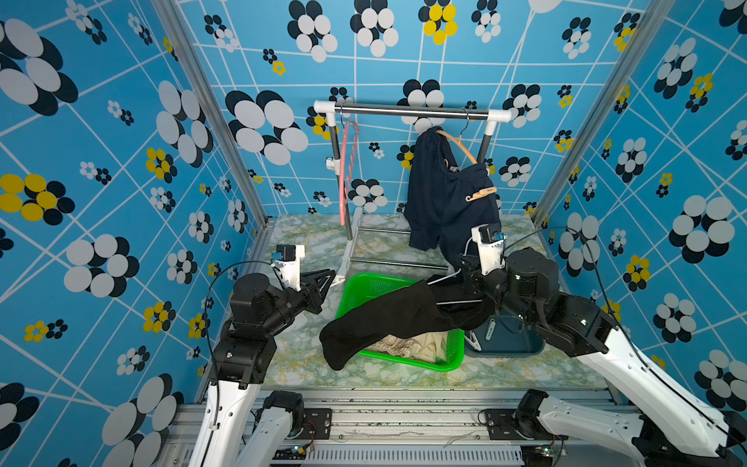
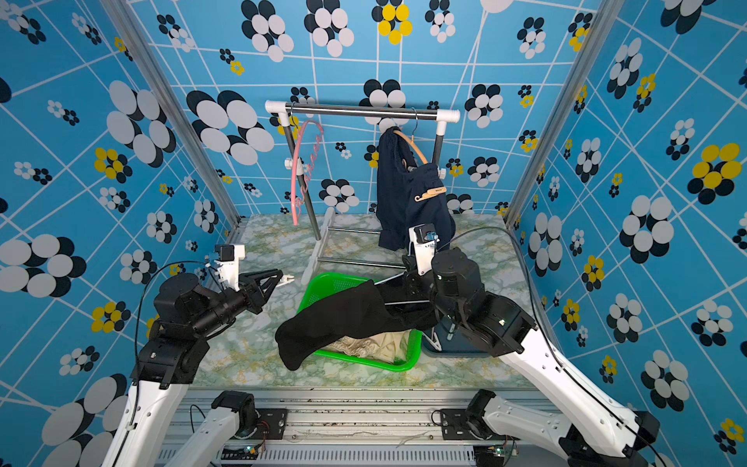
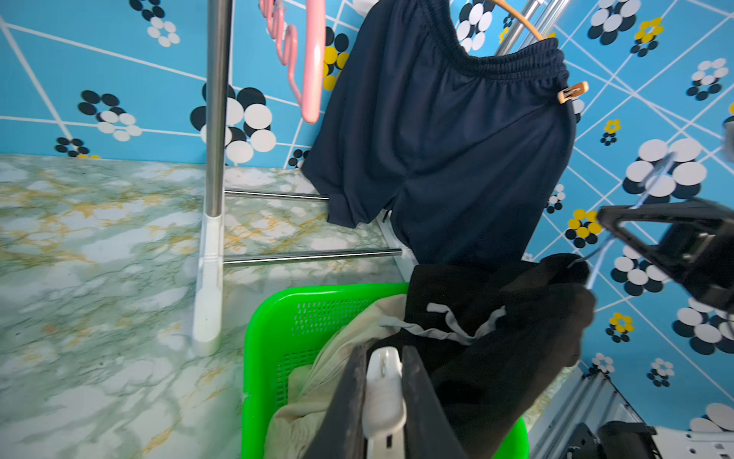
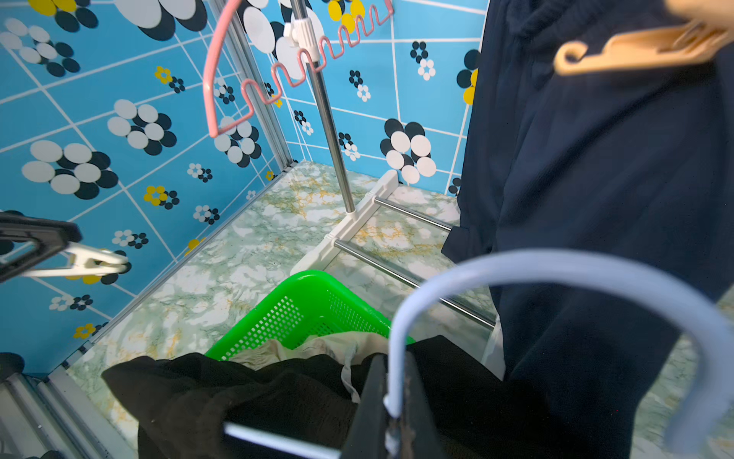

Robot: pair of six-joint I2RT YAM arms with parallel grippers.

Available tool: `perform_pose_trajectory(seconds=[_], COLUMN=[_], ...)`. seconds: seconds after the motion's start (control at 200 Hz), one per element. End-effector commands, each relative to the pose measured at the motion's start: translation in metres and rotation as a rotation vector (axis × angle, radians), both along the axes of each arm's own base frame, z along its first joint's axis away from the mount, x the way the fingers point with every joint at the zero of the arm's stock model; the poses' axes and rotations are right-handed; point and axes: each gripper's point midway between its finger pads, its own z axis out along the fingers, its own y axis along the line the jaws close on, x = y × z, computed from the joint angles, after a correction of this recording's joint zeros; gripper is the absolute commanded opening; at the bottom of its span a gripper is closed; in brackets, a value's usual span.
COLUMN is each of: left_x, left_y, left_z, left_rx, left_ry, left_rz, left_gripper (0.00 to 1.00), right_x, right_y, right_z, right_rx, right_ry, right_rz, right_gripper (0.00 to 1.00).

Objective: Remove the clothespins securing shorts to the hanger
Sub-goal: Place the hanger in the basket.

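Item 1: my left gripper (image 3: 383,353) is pinching a white clothespin (image 4: 93,264) near the green basket (image 1: 404,362).
Item 2: my right gripper (image 4: 395,365) is clamping a pale hanger (image 4: 556,274); black shorts (image 1: 388,319) are draping over the basket.
Item 3: a tan clothespin (image 1: 481,194) is pinning hanging navy shorts (image 1: 444,202).

Bright even light; wide-angle edge warp; near objects blurred.

no readable text, label, brand, number or sign in any view, faint dark marking on the white camera mount (image 2: 425,247) of the right arm, too small to make out
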Motion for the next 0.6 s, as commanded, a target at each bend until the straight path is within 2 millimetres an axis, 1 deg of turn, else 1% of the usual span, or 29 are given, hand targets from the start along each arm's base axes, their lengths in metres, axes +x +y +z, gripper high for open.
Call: perform_pose_trajectory(seconds=[0.0,0.06,0.135,0.225,0.26,0.4,0.45,0.5,0.51,0.525,0.6], left_x=[0.003,0.004,0.004,0.003,0.002,-0.002,-0.003,-0.004,-0.005,-0.005,-0.007], left_y=[0.011,0.009,0.008,0.009,0.009,0.010,0.011,0.012,0.012,0.013,0.014], left_z=[-0.003,-0.004,-0.005,-0.001,0.001,0.008,0.011,0.015,0.015,0.016,0.022], left_rx=[0.041,0.034,0.030,0.031,0.031,0.039,0.042,0.044,0.044,0.045,0.046], left_ry=[-0.006,-0.003,-0.002,-0.015,-0.022,-0.039,-0.048,-0.060,-0.062,-0.065,-0.082], left_rz=[0.061,0.054,0.049,0.053,0.053,0.053,0.057,0.063,0.064,0.067,0.071], left_gripper=[0.00,0.00,0.00,0.00,0.00,0.00,0.00,0.00,0.00,0.00,0.00], right_x=[-0.012,-0.016,-0.019,-0.019,-0.019,-0.014,-0.011,-0.006,-0.007,-0.006,0.002], right_y=[-0.015,-0.017,-0.016,-0.009,-0.003,0.021,0.031,0.046,0.048,0.051,0.069], right_z=[0.052,0.066,0.076,0.080,0.080,0.070,0.062,0.043,0.050,0.049,0.026], right_rx=[0.069,0.083,0.087,0.092,0.096,0.104,0.103,0.090,0.103,0.108,0.089], right_ry=[-0.113,-0.138,-0.151,-0.144,-0.135,-0.053,-0.003,0.071,0.066,0.078,0.161], right_rz=[0.005,0.013,0.033,0.064,0.082,0.150,0.172,0.197,0.204,0.212,0.230], right_gripper=[0.00,0.00,0.00,0.00,0.00,0.00,0.00,0.00,0.00,0.00,0.00])
